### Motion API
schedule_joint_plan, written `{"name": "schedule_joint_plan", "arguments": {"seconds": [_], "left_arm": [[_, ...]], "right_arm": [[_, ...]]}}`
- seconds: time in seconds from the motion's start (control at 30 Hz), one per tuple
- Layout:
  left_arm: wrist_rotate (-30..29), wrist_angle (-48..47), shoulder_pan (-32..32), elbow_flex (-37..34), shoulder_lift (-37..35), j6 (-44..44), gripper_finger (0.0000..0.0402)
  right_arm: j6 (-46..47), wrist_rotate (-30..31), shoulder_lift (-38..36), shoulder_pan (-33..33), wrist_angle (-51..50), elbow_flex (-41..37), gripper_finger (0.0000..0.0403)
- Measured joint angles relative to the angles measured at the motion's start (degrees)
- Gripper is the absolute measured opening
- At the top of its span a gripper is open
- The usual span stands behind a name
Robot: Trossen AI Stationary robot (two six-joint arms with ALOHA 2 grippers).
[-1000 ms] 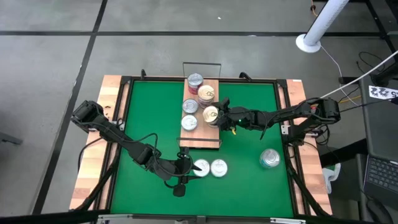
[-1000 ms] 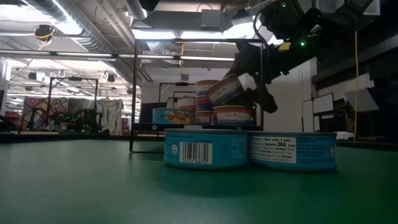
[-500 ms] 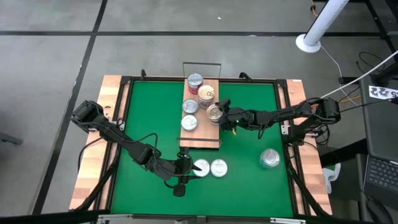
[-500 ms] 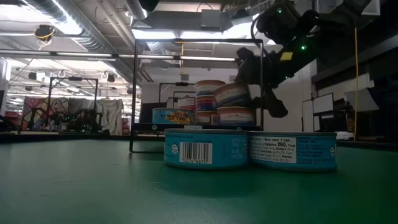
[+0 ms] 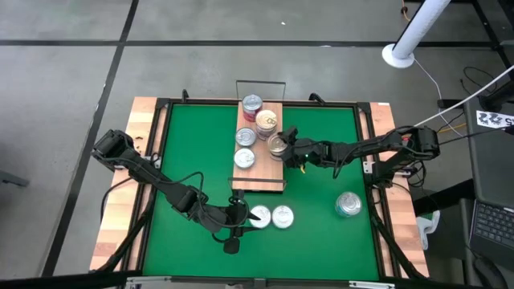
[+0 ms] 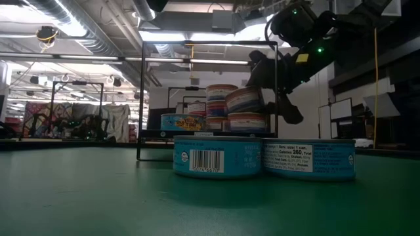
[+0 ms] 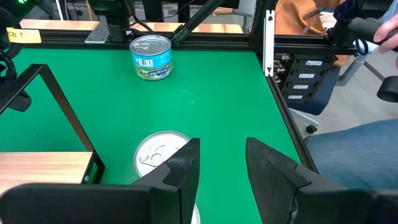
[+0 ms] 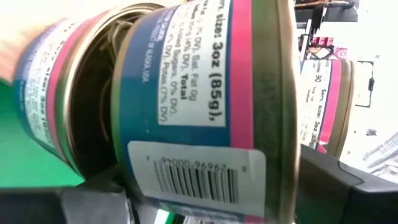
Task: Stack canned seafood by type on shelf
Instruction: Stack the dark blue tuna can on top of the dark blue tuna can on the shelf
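Jaws of the right gripper (image 5: 283, 150) clamp a small round blue-and-pink-labelled tin (image 5: 276, 145), seemingly resting atop another at the long light-brown wooden shelf's (image 5: 259, 183) right edge. Left gripper (image 5: 244, 215) jaws stand apart near the counter's front edge, beside two silver-topped tins (image 5: 272, 216).

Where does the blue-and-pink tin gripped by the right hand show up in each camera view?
High view: blue-and-pink tin at the shelf's right edge, in the right hand.
Low view: upper centre-right, atop another tin on the shelf.
Left wrist view: not in it; only the shelf's corner shows.
Right wrist view: fills the picture.
Shared landmark: the shelf.
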Motion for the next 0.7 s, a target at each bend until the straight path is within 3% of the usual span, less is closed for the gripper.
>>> {"name": "schedule_joint_plan", "arguments": {"seconds": [0.7], "left_arm": [[0.01,0.0,0.0,0.0,0.01,0.0,0.0124]], "right_arm": [[-4.41,0.64,0.02,2.07,-0.11,-0.02,0.028]]}}
